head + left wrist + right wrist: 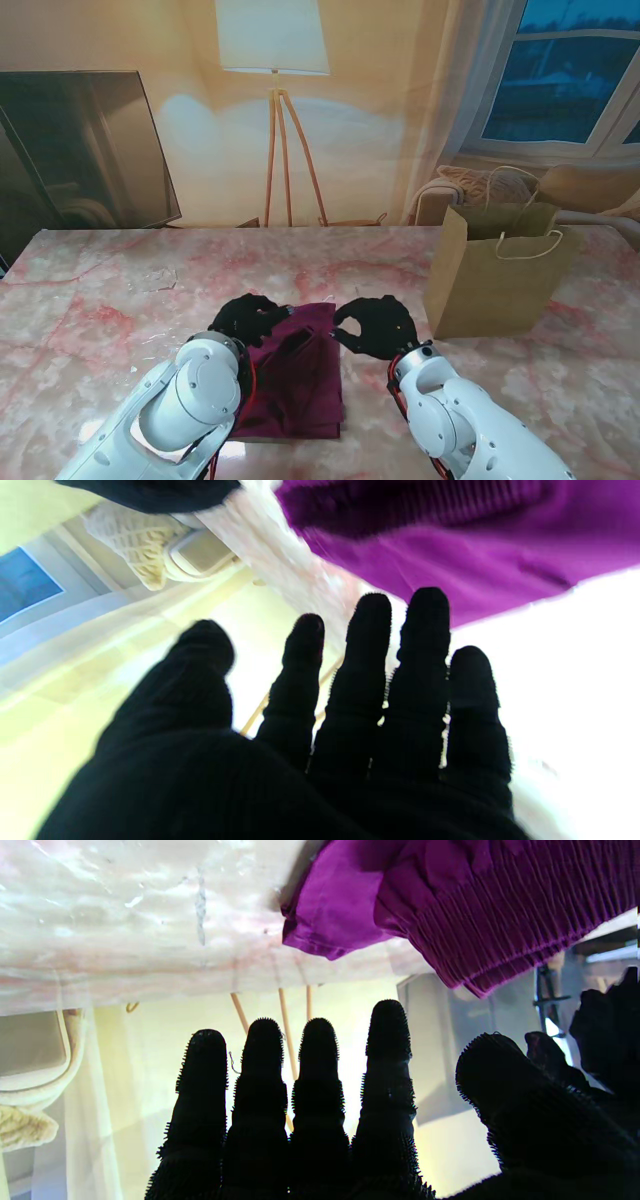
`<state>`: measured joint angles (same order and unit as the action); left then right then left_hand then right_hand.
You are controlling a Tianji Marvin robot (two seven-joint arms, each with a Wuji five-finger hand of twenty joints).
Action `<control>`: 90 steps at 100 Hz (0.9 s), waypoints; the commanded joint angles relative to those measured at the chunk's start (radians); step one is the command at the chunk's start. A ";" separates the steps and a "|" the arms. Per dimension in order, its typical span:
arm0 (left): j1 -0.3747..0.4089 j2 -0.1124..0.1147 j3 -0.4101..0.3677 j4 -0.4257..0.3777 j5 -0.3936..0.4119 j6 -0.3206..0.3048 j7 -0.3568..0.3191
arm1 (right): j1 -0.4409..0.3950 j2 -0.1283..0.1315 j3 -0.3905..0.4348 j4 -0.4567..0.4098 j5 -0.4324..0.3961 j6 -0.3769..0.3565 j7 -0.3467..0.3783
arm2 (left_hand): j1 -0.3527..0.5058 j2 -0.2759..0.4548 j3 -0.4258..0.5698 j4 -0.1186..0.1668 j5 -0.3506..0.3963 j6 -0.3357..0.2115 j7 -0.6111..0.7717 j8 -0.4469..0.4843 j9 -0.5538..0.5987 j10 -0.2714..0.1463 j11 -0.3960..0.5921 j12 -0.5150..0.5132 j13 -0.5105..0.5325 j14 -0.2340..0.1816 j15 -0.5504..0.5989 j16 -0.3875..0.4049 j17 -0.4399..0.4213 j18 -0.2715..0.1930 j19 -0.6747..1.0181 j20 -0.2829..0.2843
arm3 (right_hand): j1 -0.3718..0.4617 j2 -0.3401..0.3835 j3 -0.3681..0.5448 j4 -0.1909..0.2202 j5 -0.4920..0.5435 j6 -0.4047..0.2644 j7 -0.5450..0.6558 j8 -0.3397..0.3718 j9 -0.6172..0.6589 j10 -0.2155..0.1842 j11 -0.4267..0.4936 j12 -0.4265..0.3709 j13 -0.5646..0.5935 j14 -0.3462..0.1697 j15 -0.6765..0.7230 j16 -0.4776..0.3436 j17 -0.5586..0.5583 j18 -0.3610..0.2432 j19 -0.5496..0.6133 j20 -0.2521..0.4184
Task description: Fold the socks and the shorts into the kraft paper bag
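The maroon shorts (297, 378) lie folded on the marble table (110, 290) between my two black-gloved hands. My left hand (248, 318) hovers at their far left corner with its fingers spread and holds nothing. My right hand (377, 325) is at the far right corner, also open. Purple cloth (475, 545) lies just beyond the outstretched left hand (350, 705) in the left wrist view. Past the empty right hand (320, 1100), the right wrist view has the ribbed waistband (500, 905). The kraft paper bag (495, 272) stands upright and open to the right. No socks are visible.
A floor lamp (272, 100) stands behind the table's far edge. A dark screen (80, 150) is at the far left. A sofa with a knitted throw (495, 185) sits behind the bag, under a window (565, 70).
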<state>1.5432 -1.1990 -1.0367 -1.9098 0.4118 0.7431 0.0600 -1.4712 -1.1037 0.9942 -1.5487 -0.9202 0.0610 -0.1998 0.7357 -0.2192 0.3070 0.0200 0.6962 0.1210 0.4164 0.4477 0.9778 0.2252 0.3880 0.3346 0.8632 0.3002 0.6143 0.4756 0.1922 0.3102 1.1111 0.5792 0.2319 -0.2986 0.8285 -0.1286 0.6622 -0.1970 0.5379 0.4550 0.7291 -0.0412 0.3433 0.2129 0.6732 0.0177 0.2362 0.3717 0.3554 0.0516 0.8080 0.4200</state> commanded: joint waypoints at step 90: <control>0.056 0.138 -0.031 0.257 0.272 -0.424 -0.278 | 0.169 0.013 -0.239 0.088 0.032 -0.031 0.150 | 0.067 -0.011 0.313 -0.050 -0.005 -0.155 -0.077 -0.076 -0.444 -0.210 -0.233 -0.105 -0.685 -0.215 -0.464 -0.117 -0.229 -0.259 -1.114 -0.308 | 0.195 -0.130 0.380 -0.042 0.052 -0.088 0.155 -0.069 -0.009 -0.016 0.006 0.016 -0.074 -0.030 -0.031 0.007 -0.092 0.015 -0.016 -0.012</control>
<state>1.5820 -1.0701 -1.0773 -1.6544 0.6675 0.3114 -0.1961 -1.2918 -1.1055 0.7506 -1.4548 -0.8740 0.0216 -0.0581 0.8372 -0.2595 0.6448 -0.0744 0.7068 -0.0388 0.3523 0.3638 0.5557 0.0377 0.1668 0.2357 0.2209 0.1019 0.1790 0.3682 -0.0371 0.0628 0.0230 0.3033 0.4663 -0.4007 1.1683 -0.1292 0.6924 -0.2750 0.6526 0.3859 0.7571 -0.0522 0.3623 0.2357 0.6394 0.0112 0.2324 0.3956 0.2892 0.0715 0.8084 0.4004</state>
